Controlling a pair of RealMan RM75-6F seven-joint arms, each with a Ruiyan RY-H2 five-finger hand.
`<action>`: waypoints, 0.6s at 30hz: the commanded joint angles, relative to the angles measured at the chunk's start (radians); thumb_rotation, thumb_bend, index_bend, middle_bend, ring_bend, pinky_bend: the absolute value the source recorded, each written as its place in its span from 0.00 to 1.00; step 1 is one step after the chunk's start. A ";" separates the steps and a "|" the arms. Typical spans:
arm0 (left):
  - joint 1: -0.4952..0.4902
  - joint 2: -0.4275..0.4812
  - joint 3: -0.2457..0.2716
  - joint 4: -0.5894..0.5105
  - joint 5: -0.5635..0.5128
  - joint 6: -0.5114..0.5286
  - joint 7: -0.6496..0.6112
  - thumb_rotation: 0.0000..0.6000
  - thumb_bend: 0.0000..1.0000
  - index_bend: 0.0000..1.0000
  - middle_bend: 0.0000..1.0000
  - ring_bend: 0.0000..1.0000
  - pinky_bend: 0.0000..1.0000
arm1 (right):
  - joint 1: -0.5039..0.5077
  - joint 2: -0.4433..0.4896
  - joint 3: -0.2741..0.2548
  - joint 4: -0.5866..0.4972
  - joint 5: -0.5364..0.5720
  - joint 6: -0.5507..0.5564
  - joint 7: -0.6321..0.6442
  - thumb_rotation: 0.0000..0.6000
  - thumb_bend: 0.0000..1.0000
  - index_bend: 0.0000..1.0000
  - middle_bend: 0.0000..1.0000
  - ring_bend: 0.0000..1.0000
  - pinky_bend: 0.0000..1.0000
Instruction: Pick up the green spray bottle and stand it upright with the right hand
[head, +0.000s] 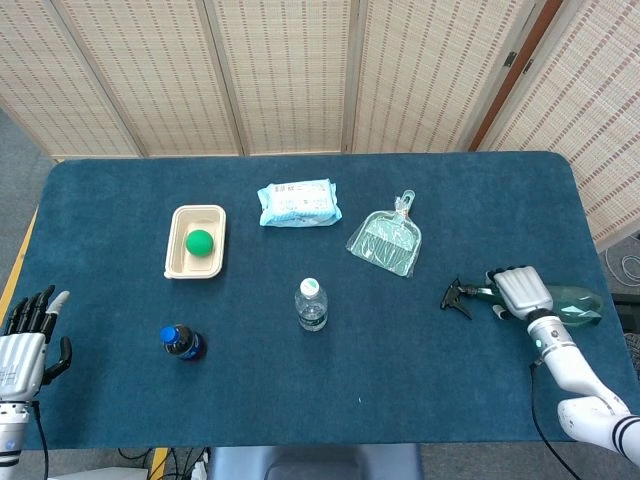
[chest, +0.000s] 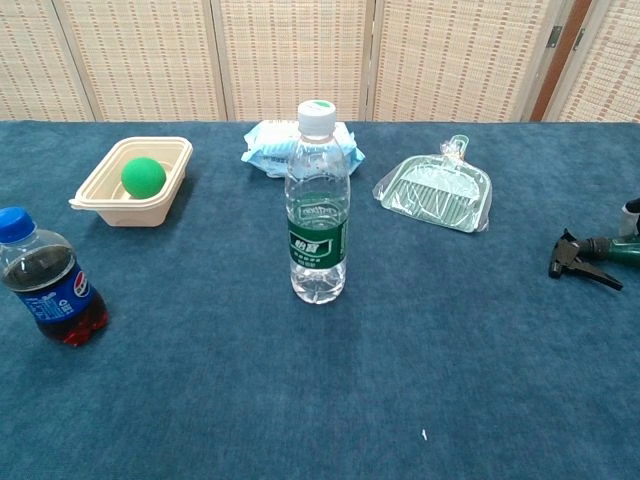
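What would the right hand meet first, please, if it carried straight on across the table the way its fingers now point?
Nothing new: the right hand already lies over the lying green plastic spray bottle. Beyond it, bare blue tablecloth seems to follow, though depth is unclear.
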 joint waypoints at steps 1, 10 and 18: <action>-0.001 0.004 -0.002 -0.005 -0.001 -0.002 0.003 1.00 0.61 0.06 0.01 0.00 0.00 | -0.004 0.011 0.006 -0.020 -0.003 0.016 -0.004 1.00 0.29 0.59 0.60 0.54 0.52; -0.032 0.020 -0.014 -0.044 -0.011 -0.043 0.045 1.00 0.61 0.06 0.01 0.00 0.00 | -0.035 0.099 0.032 -0.174 -0.008 0.120 -0.035 1.00 0.29 0.59 0.60 0.54 0.52; -0.053 0.041 -0.014 -0.091 -0.013 -0.074 0.088 1.00 0.61 0.06 0.01 0.00 0.00 | -0.099 0.140 0.056 -0.279 -0.081 0.283 0.111 1.00 0.29 0.59 0.60 0.54 0.52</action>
